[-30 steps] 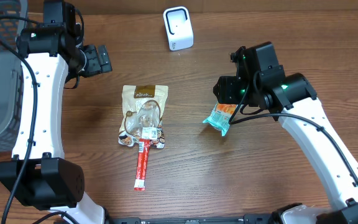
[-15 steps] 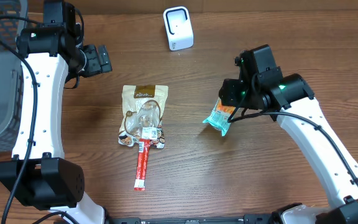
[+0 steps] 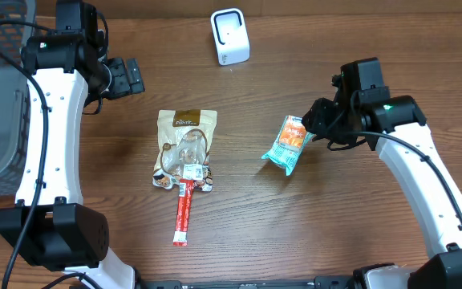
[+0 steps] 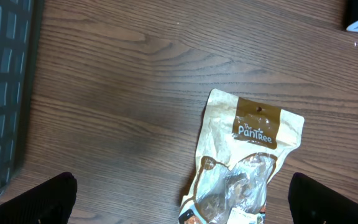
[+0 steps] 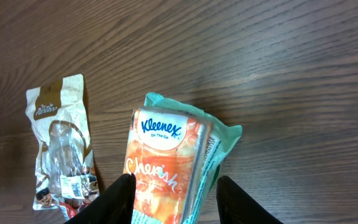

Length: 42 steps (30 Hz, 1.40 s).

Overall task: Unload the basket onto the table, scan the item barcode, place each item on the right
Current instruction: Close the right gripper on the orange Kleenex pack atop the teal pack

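Right claw [image 5: 176, 182] is mine for this one. The pack [image 5: 166, 163] of tissues lies flat on the table, its near end well below my two fingers and the rest running away ahead of me. Fingers are apart, both still above the pack. The pads aren't touching the film yet, so I'm not calling it a grip.

Handling, my guess:
- light, soft, squashy; film wrap looks slick
- won't break, but a hard pinch will buckle it and wrinkle any printed code
- best hold: across the short width at this near end, pads on the side seams, moderate squeeze
- no barcode visible on the top face, so likely underneath; leave the far end and underside free to show

The scanner [image 3: 229, 36] is well off from my claw, across the table near its far edge. The bag [image 3: 184, 148] and stick [image 3: 184, 213] are beyond the pack, clear of me. Left claw [image 3: 127, 76] is spread wide, holding nothing, hanging over bare wood short of the bag.

Versus a second ago: my wrist has pulled back outward, so the pack, half hidden under me before, now shows nearly whole from above. Its far corner looks to be in the same spot. My fingers have narrowed. Left arm hasn't budged.
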Each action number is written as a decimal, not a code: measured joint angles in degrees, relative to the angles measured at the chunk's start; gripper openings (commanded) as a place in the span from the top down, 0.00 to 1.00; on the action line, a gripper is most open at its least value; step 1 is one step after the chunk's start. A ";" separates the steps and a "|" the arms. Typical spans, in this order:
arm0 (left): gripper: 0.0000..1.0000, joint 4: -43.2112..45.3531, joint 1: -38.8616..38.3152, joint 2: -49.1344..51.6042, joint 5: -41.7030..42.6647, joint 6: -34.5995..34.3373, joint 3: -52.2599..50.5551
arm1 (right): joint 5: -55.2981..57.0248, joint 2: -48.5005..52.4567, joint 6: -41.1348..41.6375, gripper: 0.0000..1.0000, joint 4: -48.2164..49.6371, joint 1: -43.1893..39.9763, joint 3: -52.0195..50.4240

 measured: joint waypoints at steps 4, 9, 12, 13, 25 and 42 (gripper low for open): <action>0.00 0.00 -0.04 0.00 0.02 0.02 0.00 | -0.31 0.07 0.79 0.62 3.80 1.42 -1.49; 0.00 0.00 -0.04 0.00 0.02 0.00 0.00 | 10.36 0.09 2.99 0.62 9.97 11.50 -1.66; 0.00 0.00 -0.04 0.00 0.02 0.00 0.00 | 21.20 0.13 5.01 0.62 9.01 18.14 -1.66; 0.00 0.02 -0.04 0.00 0.02 0.00 0.00 | 24.39 0.26 5.95 0.62 8.44 19.58 -1.66; 0.00 0.00 -0.04 0.00 0.02 0.00 0.00 | 40.06 8.50 9.73 0.75 7.67 24.81 -1.66; 0.00 0.00 -0.04 0.00 0.02 0.00 0.00 | 41.48 8.50 10.36 0.67 3.43 24.83 -0.61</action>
